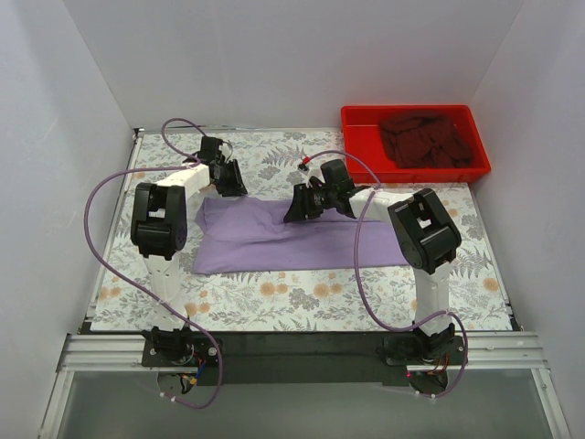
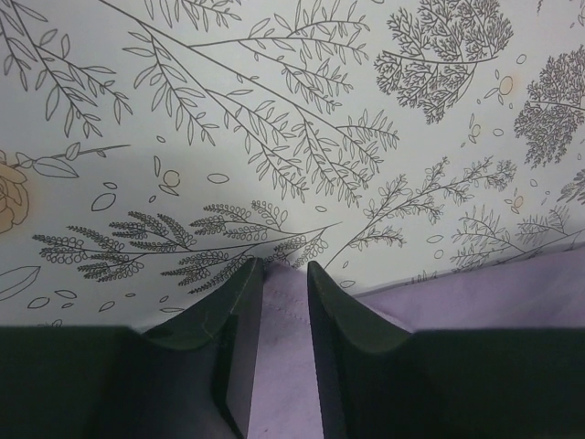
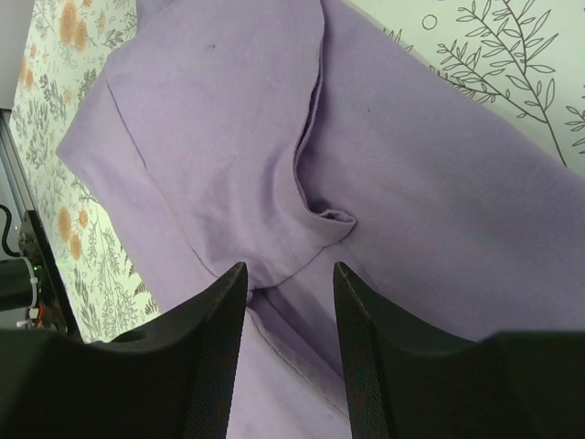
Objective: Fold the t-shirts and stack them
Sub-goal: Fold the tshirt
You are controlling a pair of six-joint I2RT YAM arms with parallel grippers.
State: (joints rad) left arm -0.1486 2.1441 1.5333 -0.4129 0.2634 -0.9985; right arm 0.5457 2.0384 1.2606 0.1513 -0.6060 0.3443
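The pale lavender t-shirt (image 1: 274, 240) lies partly folded and rumpled at its left end in the middle of the table. My left gripper (image 1: 230, 186) is at its far left corner. In the left wrist view the jaws stand close together, and the hemmed corner of the lavender shirt (image 2: 279, 338) fills the gap between them at the gripper (image 2: 278, 267). My right gripper (image 1: 297, 208) hovers over the shirt's far edge with its jaws partly open and empty; below the gripper (image 3: 289, 267) is a fold of the lavender shirt (image 3: 228, 137). The dark maroon t-shirt (image 1: 426, 137) lies crumpled in the red tray.
The red plastic tray (image 1: 361, 137) stands at the far right corner of the floral table cover (image 1: 302, 297). White walls close in the left, back and right sides. Purple cables loop from both arms over the table.
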